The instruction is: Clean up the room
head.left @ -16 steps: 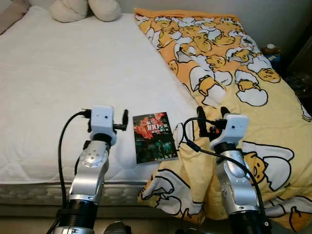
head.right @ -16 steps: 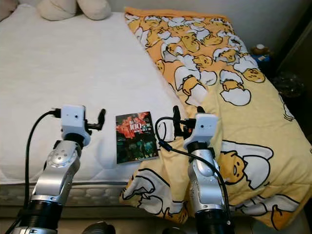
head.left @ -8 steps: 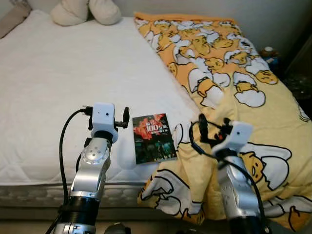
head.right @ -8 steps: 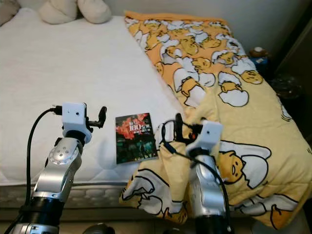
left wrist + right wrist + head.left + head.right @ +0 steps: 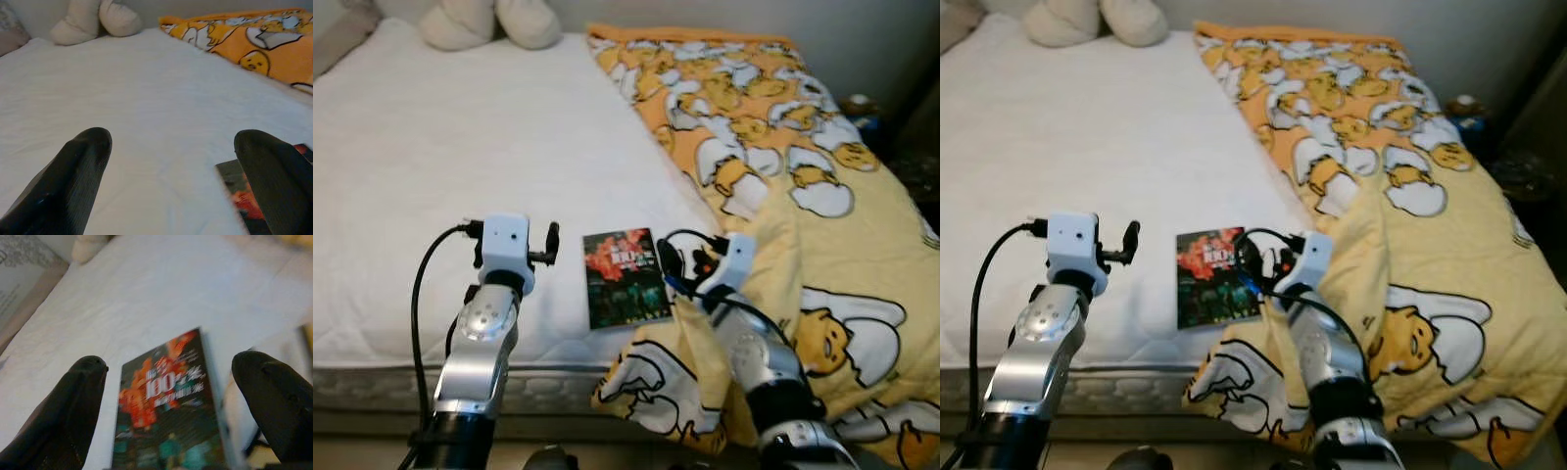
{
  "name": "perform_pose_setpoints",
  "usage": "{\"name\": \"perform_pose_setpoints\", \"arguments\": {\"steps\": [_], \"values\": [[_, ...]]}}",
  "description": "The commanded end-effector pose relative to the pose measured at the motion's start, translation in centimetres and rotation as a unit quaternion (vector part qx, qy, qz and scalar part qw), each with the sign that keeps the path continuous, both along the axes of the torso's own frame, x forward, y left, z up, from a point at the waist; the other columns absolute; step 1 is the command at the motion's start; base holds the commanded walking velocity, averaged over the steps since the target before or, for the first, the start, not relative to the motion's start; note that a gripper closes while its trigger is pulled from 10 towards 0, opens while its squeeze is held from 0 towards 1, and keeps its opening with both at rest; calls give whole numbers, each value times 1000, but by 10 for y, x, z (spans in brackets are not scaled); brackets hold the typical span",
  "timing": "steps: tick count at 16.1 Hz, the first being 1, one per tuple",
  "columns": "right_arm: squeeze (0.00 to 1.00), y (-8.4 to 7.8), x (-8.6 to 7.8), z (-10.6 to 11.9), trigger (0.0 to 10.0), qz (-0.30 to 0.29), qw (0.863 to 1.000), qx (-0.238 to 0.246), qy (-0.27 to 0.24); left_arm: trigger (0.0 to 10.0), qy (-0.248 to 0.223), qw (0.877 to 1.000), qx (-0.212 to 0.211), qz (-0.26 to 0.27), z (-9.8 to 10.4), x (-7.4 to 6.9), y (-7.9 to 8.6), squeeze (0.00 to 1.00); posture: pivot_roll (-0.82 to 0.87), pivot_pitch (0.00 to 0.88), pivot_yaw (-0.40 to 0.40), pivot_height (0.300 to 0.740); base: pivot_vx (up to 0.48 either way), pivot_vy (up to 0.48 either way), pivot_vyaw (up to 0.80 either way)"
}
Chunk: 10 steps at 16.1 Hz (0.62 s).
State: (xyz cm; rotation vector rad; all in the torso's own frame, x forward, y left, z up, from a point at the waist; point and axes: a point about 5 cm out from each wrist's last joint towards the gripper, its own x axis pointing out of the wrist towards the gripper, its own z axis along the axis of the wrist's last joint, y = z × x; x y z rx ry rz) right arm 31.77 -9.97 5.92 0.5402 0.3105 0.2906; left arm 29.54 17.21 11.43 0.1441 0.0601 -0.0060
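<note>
Locate the book point(image 5: 624, 277): it lies flat on the white mattress point(image 5: 440, 176) of the bed, close to the near edge and just beside the yellow duck-print blanket point(image 5: 803, 186). Your right hand point(image 5: 677, 264) sits at the book's right margin, at the blanket's edge, aimed toward the book. In the right wrist view the fingers point(image 5: 73, 406) stand wide, and the book's cover point(image 5: 168, 406) lies between and ahead of them, untouched. Your left hand point(image 5: 551, 243) hovers over bare mattress just to the left of the book; in the left wrist view its fingers point(image 5: 73, 171) also stand wide, holding nothing, with a corner of the book point(image 5: 244, 196) beside one fingertip.

Count: one book, one blanket, two cream cushions point(image 5: 489, 20) at the head of the bed.

The blanket covers the right side of the bed and drapes over its near edge. The left side is open white mattress up to the cushions.
</note>
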Motion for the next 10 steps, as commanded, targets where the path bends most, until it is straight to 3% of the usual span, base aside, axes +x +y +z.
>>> {"name": "perform_pose_setpoints", "arguments": {"steps": [1, 4, 8, 10], "values": [[0, 1, 0, -9, 10000, -6, 1000, 10, 27, 10000, 1, 1000, 8, 0, 3, -4, 5, 0, 208, 55, 2, 740, 0, 0, 0], [0, 4, -1, -18, 10000, -22, 999, -26, 40, 10000, 9, 1000, 19, 7, 5, -11, 15, 0, 232, 84, 12, 740, 0, 0, 0], [0, -11, -4, -31, 10000, -65, 991, -106, 51, 10000, 17, 1000, 22, 7, 5, -14, 16, 0, 225, 90, 10, 740, 0, 0, 0], [0, -11, -7, -37, 10000, -65, 991, -93, 71, 10000, 19, 1000, 19, 2, 4, -14, 12, 0, 208, 94, 12, 740, 0, 0, 0]]}}
